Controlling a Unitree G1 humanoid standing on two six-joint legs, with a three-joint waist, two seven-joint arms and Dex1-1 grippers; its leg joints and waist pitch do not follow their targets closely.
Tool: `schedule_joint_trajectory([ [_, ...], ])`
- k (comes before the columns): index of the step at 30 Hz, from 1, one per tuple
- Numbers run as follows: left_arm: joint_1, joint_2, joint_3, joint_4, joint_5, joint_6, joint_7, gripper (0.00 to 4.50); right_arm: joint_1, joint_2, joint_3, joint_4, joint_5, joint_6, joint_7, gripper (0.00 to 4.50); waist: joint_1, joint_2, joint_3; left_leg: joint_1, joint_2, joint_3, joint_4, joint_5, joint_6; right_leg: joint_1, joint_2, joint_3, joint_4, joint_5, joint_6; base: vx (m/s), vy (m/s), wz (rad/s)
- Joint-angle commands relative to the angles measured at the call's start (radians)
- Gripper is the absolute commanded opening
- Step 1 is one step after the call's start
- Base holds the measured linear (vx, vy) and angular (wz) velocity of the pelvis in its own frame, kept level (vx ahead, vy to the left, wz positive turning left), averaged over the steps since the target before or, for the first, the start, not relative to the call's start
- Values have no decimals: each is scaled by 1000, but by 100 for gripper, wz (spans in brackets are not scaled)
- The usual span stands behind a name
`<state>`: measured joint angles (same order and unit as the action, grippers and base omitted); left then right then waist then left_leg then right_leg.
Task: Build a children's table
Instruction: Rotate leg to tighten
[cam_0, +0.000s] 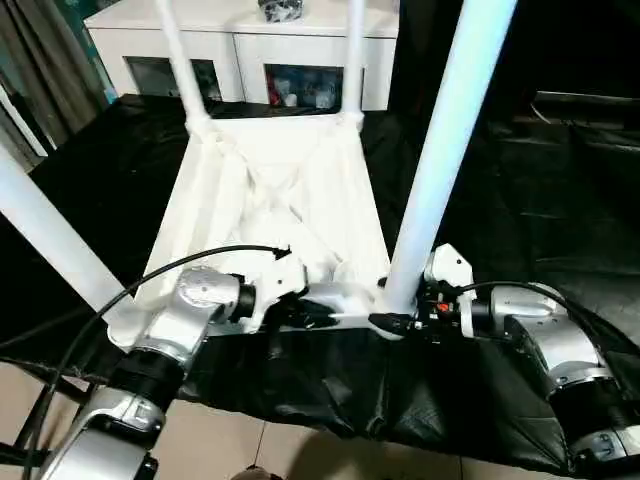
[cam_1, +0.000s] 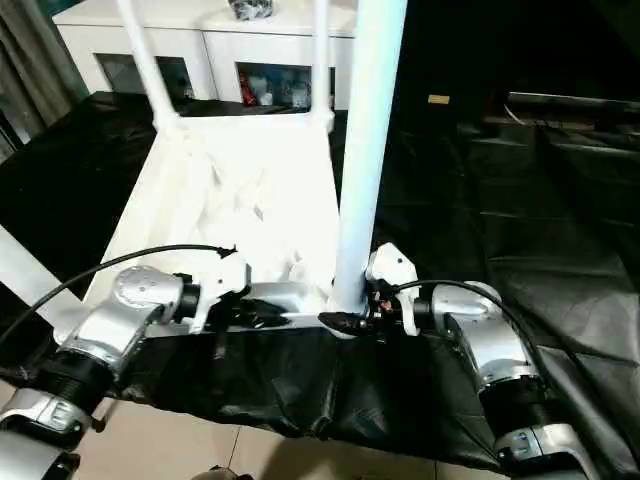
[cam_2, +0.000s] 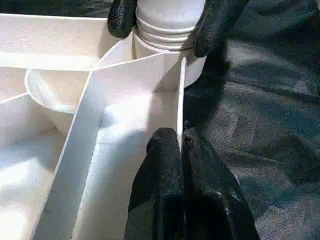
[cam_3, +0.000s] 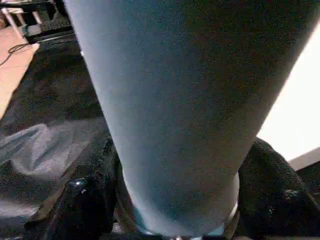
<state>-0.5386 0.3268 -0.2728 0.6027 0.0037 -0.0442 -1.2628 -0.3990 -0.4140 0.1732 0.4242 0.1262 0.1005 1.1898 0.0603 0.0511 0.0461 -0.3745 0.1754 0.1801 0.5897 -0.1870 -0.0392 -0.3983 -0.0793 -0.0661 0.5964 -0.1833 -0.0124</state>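
The white table top (cam_0: 280, 200) lies upside down on the black cloth, ribbed underside up. Legs stand in all its corner sockets: two at the far corners (cam_0: 180, 50) (cam_0: 353, 50), one at the near left (cam_0: 50, 240), and one at the near right (cam_0: 440, 130). My right gripper (cam_0: 395, 320) is shut around the base of the near right leg (cam_3: 175, 110), one black finger (cam_3: 85, 205) on each side. My left gripper (cam_0: 315, 312) is shut on the top's near rim (cam_2: 180, 100), just beside that socket, its fingers (cam_2: 165, 165) pinching the thin wall.
The black-draped table (cam_0: 520, 200) stretches wide to the right and left of the top. A white cabinet (cam_0: 240, 50) with glass doors stands behind it. Tiled floor (cam_0: 230, 440) lies below the near edge. A black cable (cam_0: 150, 275) loops over my left forearm.
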Motion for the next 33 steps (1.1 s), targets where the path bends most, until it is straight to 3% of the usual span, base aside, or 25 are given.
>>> schedule_joint_trajectory([
  [1, -28, -7, 10, 13, -13, -8, 4, 0, 4, 17, 66, -19, 5, 9, 64, 277, 3, -18, -63, 9, 57, -14, -63, -165, 97, 50, -71, 44, -63, -166, -253, 0, 0, 0],
  [6, -29, -11, 12, 15, -17, -7, 17, 0, 17, 35, 57, -25, 9, 11, 30, 272, 4, -17, -63, 10, 58, -14, -63, -163, 93, 50, -70, 43, -62, -165, -254, 0, 0, 0],
  [8, -34, -23, 13, 21, 17, 5, 105, 0, 25, 68, 34, -17, -1, 9, -53, 272, 2, -17, -63, 9, 58, -14, -63, -165, 90, 50, -70, 44, -63, -168, -253, 0, 0, 0],
  [12, -43, -70, 33, 26, 41, 58, 246, 0, 20, 146, -5, 41, -57, 32, -294, 272, -9, -18, -53, 14, 54, -18, -72, -238, 40, 44, -72, 46, -78, -309, -217, 0, 0, 0],
  [13, -43, -105, 38, 17, 52, 90, 313, 0, 14, 199, -32, 79, -83, 42, -436, 272, -16, -18, -50, 14, 52, -21, -77, -271, 20, 44, -73, 44, -84, -376, -197, 0, 0, 0],
  [15, -42, -121, 41, 11, 54, 106, 340, 0, 12, 223, -45, 90, -87, 48, -490, 272, -29, -20, -50, 17, 51, -26, -80, -311, -1, 41, -72, 42, -89, -432, -174, 0, 0, 0],
  [20, -45, -243, 34, -17, 76, 179, 509, 0, -9, 366, -97, 102, -89, 95, -731, 271, -33, -19, -51, 19, 49, -24, -79, -300, 9, 37, -70, 47, -93, -398, -171, 0, 0, 0],
  [21, -45, -267, 27, -23, 81, 187, 528, 0, -12, 396, -98, 95, -83, 100, -750, 271, -32, -12, -54, 18, 49, -23, -79, -284, 14, 39, -70, 48, -90, -370, -174, 0, 0, 0],
  [22, -45, -281, 22, -27, 84, 191, 539, 0, -14, 414, -98, 91, -79, 102, -759, 271, -32, -16, -55, 17, 49, -21, -77, -276, 20, 39, -68, 49, -90, -348, -177, 0, 0, 0],
  [24, -44, -294, 12, -30, 87, 188, 537, 0, -16, 414, -64, 84, -105, 74, -743, 271, -28, -14, -58, 14, 47, -20, -75, -248, 33, 43, -69, 49, -87, -298, -185, 0, 0, 0],
  [27, -41, -279, 4, -29, 95, 174, 519, 0, -9, 397, -68, 66, -85, 74, -714, 341, -26, -12, -60, 12, 45, -18, -72, -219, 53, 46, -69, 48, -85, -257, -194, 0, 0, 0],
  [33, -26, -215, 8, -46, 90, 139, 438, 0, 1, 298, -59, 55, -103, 45, -610, 377, -27, -12, -61, 9, 47, -19, -72, -223, 63, 49, -68, 45, -84, -263, -193, 0, 0, 0],
])
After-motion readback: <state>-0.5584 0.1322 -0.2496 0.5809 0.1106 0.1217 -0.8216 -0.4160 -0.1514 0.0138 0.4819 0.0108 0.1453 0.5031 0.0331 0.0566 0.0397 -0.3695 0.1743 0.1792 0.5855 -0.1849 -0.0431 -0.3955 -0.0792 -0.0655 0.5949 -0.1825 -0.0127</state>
